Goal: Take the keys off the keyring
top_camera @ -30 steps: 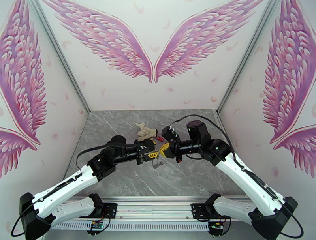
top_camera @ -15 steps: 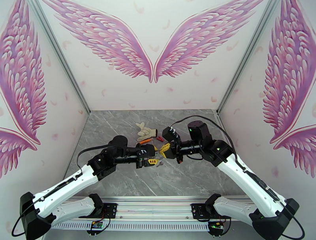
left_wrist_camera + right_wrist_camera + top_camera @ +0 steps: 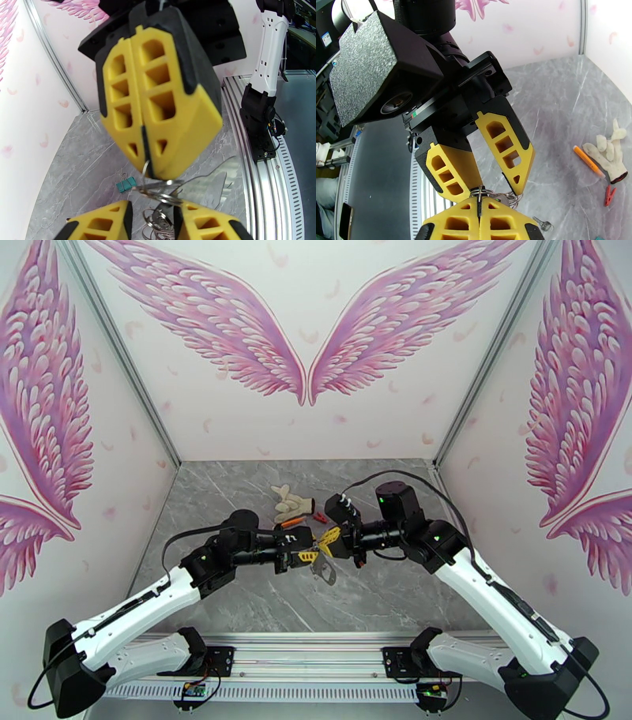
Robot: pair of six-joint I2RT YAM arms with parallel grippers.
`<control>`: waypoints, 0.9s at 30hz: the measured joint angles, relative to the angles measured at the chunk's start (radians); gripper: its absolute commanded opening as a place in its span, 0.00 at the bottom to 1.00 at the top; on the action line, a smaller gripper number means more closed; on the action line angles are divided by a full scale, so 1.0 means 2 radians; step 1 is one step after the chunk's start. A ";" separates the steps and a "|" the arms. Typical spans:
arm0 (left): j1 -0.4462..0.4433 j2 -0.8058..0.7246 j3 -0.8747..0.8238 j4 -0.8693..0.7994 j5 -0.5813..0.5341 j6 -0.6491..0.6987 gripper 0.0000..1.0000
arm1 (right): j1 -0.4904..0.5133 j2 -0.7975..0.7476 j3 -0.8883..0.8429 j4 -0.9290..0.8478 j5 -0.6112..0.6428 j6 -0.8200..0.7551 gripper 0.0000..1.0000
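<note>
**Both grippers meet over the middle of the bench (image 3: 237,485), at the keys (image 3: 160,194).**

The right gripper (image 3: 148,160) is clamped tight on a small silver ring of the keys, holding the bunch in the air. The silver keyring (image 3: 324,572) hangs just below the fingertips. The left gripper (image 3: 493,192) has its jaws apart astride the same bunch; I cannot tell whether its pads press it. A loose key (image 3: 543,225) and a teal binder clip (image 3: 126,184) lie on the bench. Toward the far edge lie a white glove (image 3: 608,156), an orange pen (image 3: 588,162) and a red clip (image 3: 609,195).
</note>
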 measured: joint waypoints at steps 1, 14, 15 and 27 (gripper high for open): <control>0.000 0.000 0.000 0.002 0.000 -0.001 0.34 | 0.000 0.000 0.000 0.000 0.000 0.000 0.00; 0.005 -0.004 -0.018 0.040 -0.002 -0.037 0.17 | -0.001 -0.007 -0.010 0.018 -0.004 0.000 0.00; 0.006 -0.006 -0.019 0.041 -0.001 -0.039 0.17 | -0.001 -0.007 -0.010 0.018 -0.004 0.000 0.00; 0.011 -0.019 -0.032 0.086 0.014 -0.084 0.15 | 0.000 -0.011 -0.010 0.018 -0.003 -0.003 0.00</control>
